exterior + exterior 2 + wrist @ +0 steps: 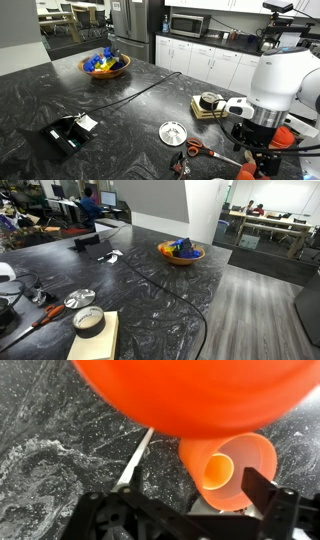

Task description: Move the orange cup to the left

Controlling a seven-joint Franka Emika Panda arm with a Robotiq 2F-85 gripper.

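Over the dark table (60, 88), claw (180, 500) spread wide open; orange cup (228, 465) close by one finger, unclamped.

The orange cup (248, 455), small, plain plastic with a round rim, sits on the dark marbled counter (50, 450), its open mouth facing the wrist camera

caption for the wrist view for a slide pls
Wrist view: open end effector above a black marbled counter, orange cup near one finger, blurred orange shape across the top.
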